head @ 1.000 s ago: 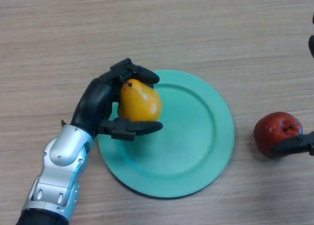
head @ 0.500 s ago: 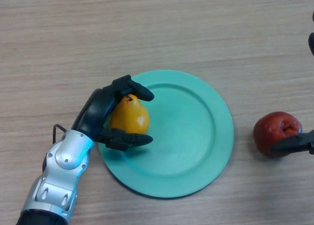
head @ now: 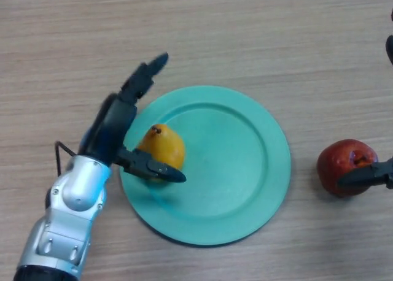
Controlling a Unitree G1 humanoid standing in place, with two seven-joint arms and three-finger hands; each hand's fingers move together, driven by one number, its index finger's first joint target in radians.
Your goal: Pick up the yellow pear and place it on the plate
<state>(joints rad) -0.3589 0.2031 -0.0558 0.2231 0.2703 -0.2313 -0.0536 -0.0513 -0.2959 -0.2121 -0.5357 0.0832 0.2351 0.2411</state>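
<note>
Resting yellow pear (head: 162, 148), teal plate (head: 245, 164)

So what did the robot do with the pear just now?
The left hand let go of the yellow pear: a second ago its fingers were curled round it, now they are spread straight. The pear went down and a little left, and now sits on the left part of the green plate. The red apple and the right hand beside it stayed put.

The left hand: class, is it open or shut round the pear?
Open. The left hand has its fingers straightened away from the pear, which sits on the plate; the thumb lies beside it.
</note>
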